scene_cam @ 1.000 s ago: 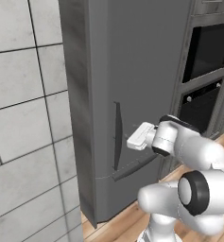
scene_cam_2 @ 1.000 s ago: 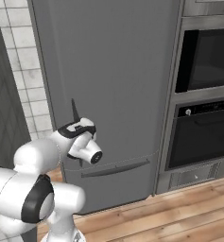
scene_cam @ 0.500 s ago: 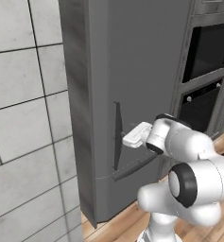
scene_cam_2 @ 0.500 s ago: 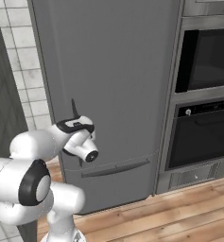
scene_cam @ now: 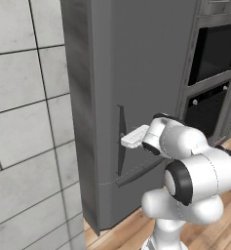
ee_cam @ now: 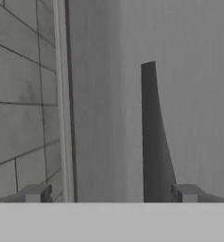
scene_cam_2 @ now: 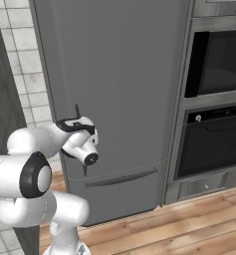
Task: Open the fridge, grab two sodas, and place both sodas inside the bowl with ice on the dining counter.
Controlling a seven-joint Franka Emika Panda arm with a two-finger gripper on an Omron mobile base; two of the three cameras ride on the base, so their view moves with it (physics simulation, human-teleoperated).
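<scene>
Now closer to fridge (scene_cam: 136,88), gripper (ee_cam: 108,194) spread fully, holding nothing; door handle (ee_cam: 153,142) just ahead, toward one fingertip. Ready for grasping; door shut.

Ovens (scene_cam_2: 216,119) right of fridge (scene_cam_2: 119,74)

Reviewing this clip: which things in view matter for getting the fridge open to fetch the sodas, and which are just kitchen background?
For the job:
- fridge, door shut
- door handle
- gripper, open, at the handle

Background:
- upper oven
- lower oven
- tiled wall
- wood floor
</scene>
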